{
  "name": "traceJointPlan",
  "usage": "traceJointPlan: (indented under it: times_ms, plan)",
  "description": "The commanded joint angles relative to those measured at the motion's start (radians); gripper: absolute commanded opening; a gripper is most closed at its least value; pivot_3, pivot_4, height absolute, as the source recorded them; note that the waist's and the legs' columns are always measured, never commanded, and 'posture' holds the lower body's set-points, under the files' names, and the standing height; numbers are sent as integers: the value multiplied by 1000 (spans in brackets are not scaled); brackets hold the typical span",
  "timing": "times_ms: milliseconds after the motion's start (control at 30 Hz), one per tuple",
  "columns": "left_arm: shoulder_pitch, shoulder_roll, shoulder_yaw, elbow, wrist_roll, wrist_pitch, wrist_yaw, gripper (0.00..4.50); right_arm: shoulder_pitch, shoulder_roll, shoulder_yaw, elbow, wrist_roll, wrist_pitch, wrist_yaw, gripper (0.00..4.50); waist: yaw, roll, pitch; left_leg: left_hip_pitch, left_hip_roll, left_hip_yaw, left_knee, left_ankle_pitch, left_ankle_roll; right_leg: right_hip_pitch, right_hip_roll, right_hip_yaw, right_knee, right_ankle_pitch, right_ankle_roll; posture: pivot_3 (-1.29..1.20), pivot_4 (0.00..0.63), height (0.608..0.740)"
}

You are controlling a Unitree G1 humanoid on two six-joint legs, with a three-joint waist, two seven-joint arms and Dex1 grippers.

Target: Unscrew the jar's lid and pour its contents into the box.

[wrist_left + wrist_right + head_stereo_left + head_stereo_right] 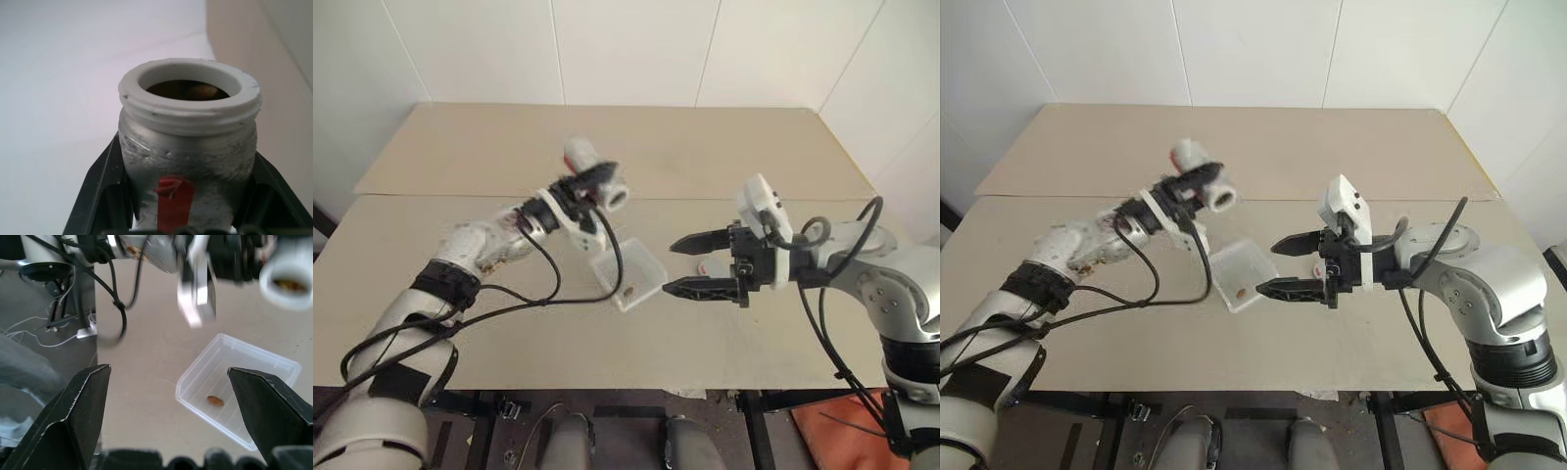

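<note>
Silvery jar (pixel 188 161), uncapped, clamped in left gripper (pixel 590 188) centre-left, tilted | brown contents (pixel 188 90) inside mouth | clear box (pixel 628 274) centre, one brown bit inside | right gripper (pixel 690 264) fingers apart, empty, centre-right

Pale beige table (pixel 489 323), seam across the top where two boards meet. White panelled wall (pixel 626 49) behind, thin vertical joints. Dark floor (pixel 44 333) beside the table's edge, loose cables (pixel 58 325) lying there. Orange patch (pixel 832 426) low at right. Even, soft light.
</note>
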Motion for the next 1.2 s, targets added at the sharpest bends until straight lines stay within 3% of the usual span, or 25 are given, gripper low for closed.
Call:
traceJointPlan:
  times_ms: [33,167,233,400,567,900,933,1100,1200]
  plan:
    - [119,-72,198,-203,-489,261,-342,1987,3,-6,-25,-27,-9,-51,1,4442,-1,0,0,0,0,0,0,0,0,1,0,0,0,0,0,0,150,740]
    - [234,-146,361,-421,-817,634,-516,1987,3,-5,-21,-18,-17,-67,2,4442,-3,0,0,0,0,-1,1,0,0,1,1,-1,0,0,0,0,150,740]
    - [278,-190,436,-494,-924,788,-510,1987,1,-3,-19,-12,-23,-73,1,4442,-6,0,0,0,0,-1,1,0,0,1,1,-1,0,0,0,0,150,740]
    - [373,-246,536,-549,-1037,942,-518,1987,6,-1,-23,-12,-23,-78,-5,4442,-9,0,0,3,0,-1,1,0,0,3,1,0,-1,0,0,0,150,740]
    - [440,-283,565,-507,-1070,915,-568,1987,10,6,-24,-8,-26,-81,-23,4442,-10,0,0,3,0,-1,1,0,0,3,1,0,-1,0,0,0,150,740]
    - [495,-318,532,-382,-993,750,-615,1987,29,4,-33,-27,-14,-80,-31,4442,-7,0,-1,4,0,-1,1,0,0,4,1,0,-2,0,0,0,150,740]
    - [503,-315,532,-384,-998,751,-629,2708,29,4,-30,-28,-18,-82,-31,4500,-7,0,-1,4,0,-1,1,0,0,5,1,0,-2,0,0,0,150,740]
    - [548,-290,549,-459,-1009,802,-643,4322,27,4,-25,-24,-22,-90,-30,4500,-12,0,-1,4,0,-1,1,0,0,4,1,1,-2,0,0,0,150,740]
    - [625,-223,577,-591,-1066,901,-698,4455,31,3,-21,-23,-28,-98,-31,4500,-21,0,-1,4,0,-1,1,0,0,4,1,1,-2,0,0,0,150,740]
